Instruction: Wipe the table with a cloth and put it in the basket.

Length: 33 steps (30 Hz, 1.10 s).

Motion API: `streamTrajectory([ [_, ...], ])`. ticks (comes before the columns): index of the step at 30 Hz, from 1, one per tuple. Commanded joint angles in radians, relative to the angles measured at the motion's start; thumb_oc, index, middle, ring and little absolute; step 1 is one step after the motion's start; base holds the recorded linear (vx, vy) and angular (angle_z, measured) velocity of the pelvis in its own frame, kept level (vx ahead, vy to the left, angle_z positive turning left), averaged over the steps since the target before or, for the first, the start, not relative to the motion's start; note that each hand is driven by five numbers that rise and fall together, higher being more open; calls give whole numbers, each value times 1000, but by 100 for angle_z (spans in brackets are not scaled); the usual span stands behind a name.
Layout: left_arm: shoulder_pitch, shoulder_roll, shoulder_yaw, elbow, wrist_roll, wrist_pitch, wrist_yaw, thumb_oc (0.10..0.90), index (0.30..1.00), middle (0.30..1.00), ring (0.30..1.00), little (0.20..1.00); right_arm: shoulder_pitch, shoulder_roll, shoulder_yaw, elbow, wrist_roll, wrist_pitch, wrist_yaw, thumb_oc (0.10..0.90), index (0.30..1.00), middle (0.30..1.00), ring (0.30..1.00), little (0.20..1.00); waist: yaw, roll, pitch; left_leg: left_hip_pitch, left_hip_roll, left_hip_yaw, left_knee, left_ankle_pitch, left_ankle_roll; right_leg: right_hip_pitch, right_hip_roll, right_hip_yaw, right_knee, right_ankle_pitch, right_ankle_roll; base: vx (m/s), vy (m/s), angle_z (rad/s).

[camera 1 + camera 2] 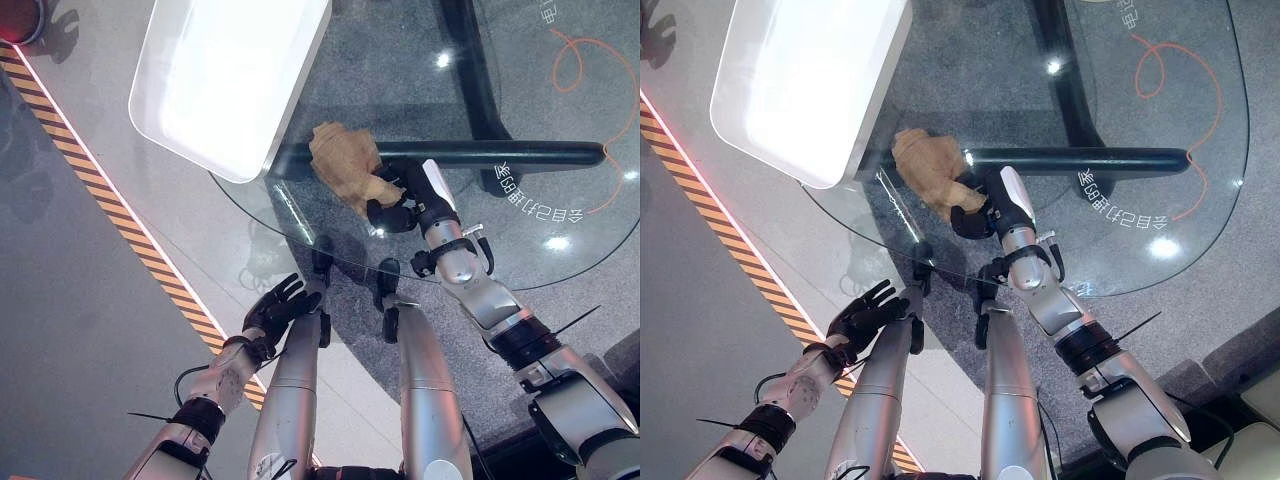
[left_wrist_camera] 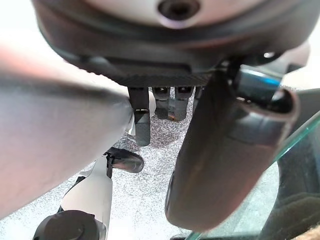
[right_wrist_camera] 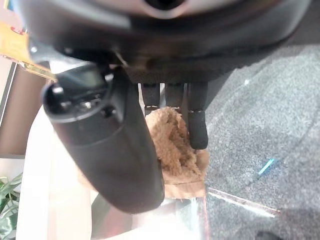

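a: tan terry cloth [image 1: 345, 165] is seen bunched on the round glass table [image 1: 520, 200], close to its edge and just beside the white basket [image 1: 225, 75].

b: the right hand [image 1: 400, 212] is noted on it. in the right wrist view the fingers [image 3: 197, 125] are curled into the cloth with the thumb alongside, so the cloth is judged to be gripped.

a: and the left hand [image 1: 275, 308]?

b: it is held low, off the table, over the floor near the yellow-and-black striped tape [image 1: 120, 215]. its fingers are spread and relaxed, and nothing is held.

a: step in hand?

b: it is judged to be the end of wiping or the start of the carry; which of the two cannot be told. if wiping is meant, the cloth should be kept pressed flat to the glass and drawn in steady strokes, since a bunched wad cleans little. if the carry is meant, the grip should be kept firm and the cloth lifted clear of the basket rim before it is let go.

a: basket contents?

b: the inside is washed out by glare. nothing can be made out in it, and the cloth is not yet in it.
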Motion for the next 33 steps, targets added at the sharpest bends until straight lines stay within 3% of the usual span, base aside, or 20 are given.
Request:
streamTrajectory([
  [1, 111, -73, -135, 15, 4, 88, -11, 800, 900, 900, 900, 900, 9, 30, 78, -109, 8, -111, 126, 100, 300, 300, 300, 200, 7, 13, -16, -25, -63, 85, 200, -212, 78, -40, 36, 34, -180, 165, 46, 0, 0, 0],
  [9, 105, -52, -131, 20, 5, 92, -21, 800, 900, 900, 900, 900, 9, -7, 100, -119, 3, -84, 125, 100, 300, 300, 300, 200, 5, 7, -16, -20, -58, 90, 195, -208, 77, -37, 35, 29, -181, 167, 49, -2, -35, 1],
  [15, 111, -53, -127, 21, 7, 80, -20, 800, 900, 900, 900, 900, 25, -6, 57, -76, -4, -102, 21, 100, 300, 300, 300, 200, 0, 8, -16, -26, -54, 95, 195, -210, 77, -43, 37, 32, -181, 169, 48, 0, 0, 0],
  [23, 125, -50, -124, 19, -5, 64, -18, 800, 900, 900, 900, 900, 36, -30, -93, -15, 17, -111, -222, 100, 300, 300, 300, 200, -10, 10, -16, -22, -49, 99, 200, -221, 79, -44, 40, 38, -175, 169, 49, 0, 0, 0],
  [33, 137, -46, -129, 16, -9, 54, -9, 800, 900, 900, 900, 900, 27, -92, -241, 67, 96, -113, -381, 100, 300, 300, 300, 200, -12, 9, -16, -24, -48, 97, 207, -237, 84, -45, 43, 42, -176, 173, 52, 0, 0, 0],
])
